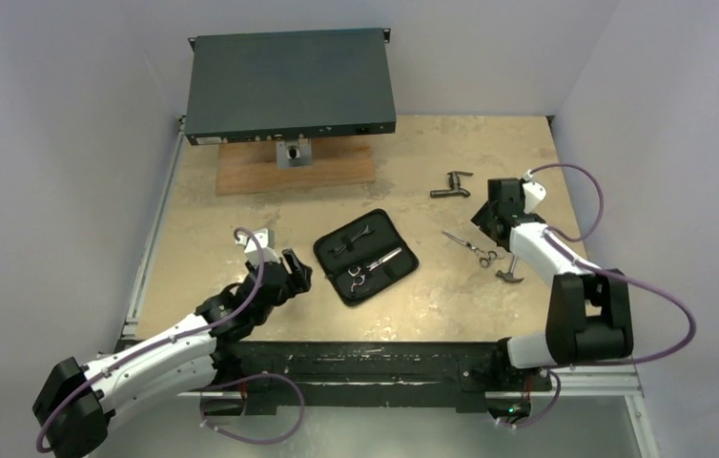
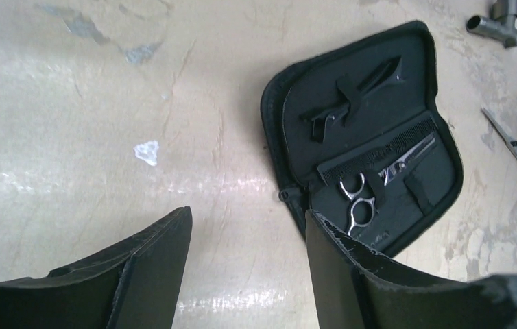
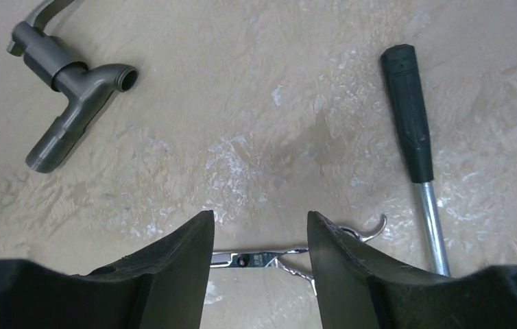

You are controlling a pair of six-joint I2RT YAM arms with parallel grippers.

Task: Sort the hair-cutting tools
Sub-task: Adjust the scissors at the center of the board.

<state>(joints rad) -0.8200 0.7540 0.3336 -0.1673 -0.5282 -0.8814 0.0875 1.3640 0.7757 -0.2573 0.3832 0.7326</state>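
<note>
The likeliest failure sat under the right claw [image 3: 259,219]. The loose pair of small silver scissors [image 3: 259,259] lay flat on the tan table [image 1: 203,248], thin and shiny. A pinch could skid off the blades, flick them aside, or catch only one finger loop and leave them dangling. The black-handled, steel-shafted hammer [image 3: 406,113] lay just beside the scissors' loops, so a finger coming down wide could land on its shaft or drag it along. The grey metal T-shaped fitting [image 3: 70,103] lay well apart and looked no threat.

Carrying the scissors over could also disturb the open black zip case [image 2: 410,103]. In it lay a slim black toothed comb [image 2: 379,152], a thin black clip [image 2: 341,110] and a second pair of silver scissors [image 2: 369,195]. A clumsy drop might knock these loose or shove the light case.

The right claw stood roughly half open, its fingers either side of the scissors' pivot, gripping nothing. Its tips were clear of the table. The left claw [image 2: 247,212] was open too and empty, hovering near the case's side and touching nothing.
</note>
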